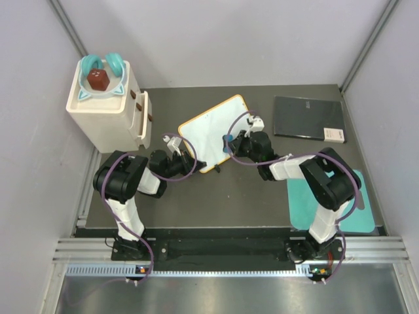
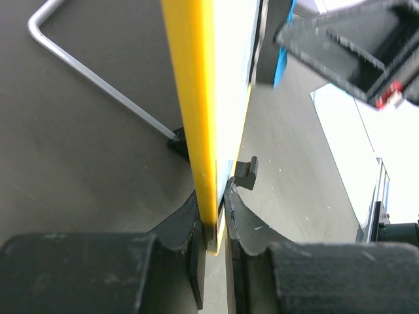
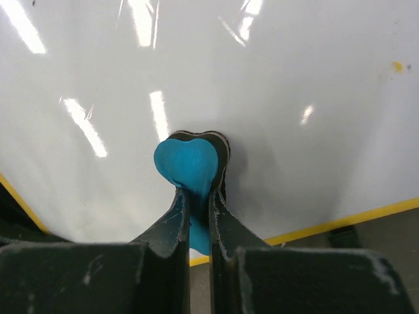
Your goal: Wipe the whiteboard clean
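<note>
The left gripper [image 2: 219, 219] is clamped on the yellow frame of the whiteboard [image 2: 193, 98], and the board's edge rises straight away from between its fingers. A black foot [image 2: 247, 173] sits just right of the fingertips and a wire stand [image 2: 85, 72] lies off to their left. The right gripper [image 3: 196, 196] is closed tight on a blue heart-shaped eraser [image 3: 186, 163], whose rounded end, just past the fingertips, touches the board's white face. A yellow speck [image 3: 397, 66] sits far up to that gripper's right. A dark grey slab [image 1: 308, 118] lies beyond the right gripper, and a teal mat [image 1: 366, 212] lies on its near side.
</note>
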### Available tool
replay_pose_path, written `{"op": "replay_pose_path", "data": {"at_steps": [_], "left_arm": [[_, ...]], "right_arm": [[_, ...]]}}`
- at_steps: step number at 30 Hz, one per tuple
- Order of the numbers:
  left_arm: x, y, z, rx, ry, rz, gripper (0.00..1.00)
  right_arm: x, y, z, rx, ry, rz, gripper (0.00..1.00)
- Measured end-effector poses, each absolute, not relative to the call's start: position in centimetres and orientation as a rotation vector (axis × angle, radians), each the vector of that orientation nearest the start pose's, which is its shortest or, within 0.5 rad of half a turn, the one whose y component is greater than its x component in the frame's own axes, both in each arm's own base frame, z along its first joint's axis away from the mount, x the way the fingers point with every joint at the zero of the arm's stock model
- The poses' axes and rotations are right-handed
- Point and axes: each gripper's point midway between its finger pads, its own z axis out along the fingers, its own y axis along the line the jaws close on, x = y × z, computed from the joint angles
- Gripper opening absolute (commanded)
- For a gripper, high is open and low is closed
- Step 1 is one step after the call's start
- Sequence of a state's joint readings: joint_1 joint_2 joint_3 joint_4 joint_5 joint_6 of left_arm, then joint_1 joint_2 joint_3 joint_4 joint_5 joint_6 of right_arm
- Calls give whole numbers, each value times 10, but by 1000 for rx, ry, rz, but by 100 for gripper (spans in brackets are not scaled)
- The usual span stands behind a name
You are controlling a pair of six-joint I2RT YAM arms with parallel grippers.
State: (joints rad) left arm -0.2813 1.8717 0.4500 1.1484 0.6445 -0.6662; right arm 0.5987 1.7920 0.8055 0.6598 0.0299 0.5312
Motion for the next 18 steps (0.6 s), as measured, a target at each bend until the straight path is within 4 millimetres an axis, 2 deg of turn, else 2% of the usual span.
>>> {"op": "replay_pose_path", "data": {"at_steps": [4, 8, 15, 18], "left_arm": [[327, -226, 47, 112, 1974, -1234, 0], [326, -226, 47, 108, 1975, -1235, 0], [326, -226, 47, 119, 1974, -1236, 0], [325, -227, 47, 134, 1971, -1232, 0]], "right_arm": [[408, 275, 90, -7, 1949, 721, 0], [423, 278, 100, -11, 1940, 718, 0], [467, 297, 149, -45, 1871, 728, 0], [478, 306, 167, -63, 1845, 744, 0]]}}
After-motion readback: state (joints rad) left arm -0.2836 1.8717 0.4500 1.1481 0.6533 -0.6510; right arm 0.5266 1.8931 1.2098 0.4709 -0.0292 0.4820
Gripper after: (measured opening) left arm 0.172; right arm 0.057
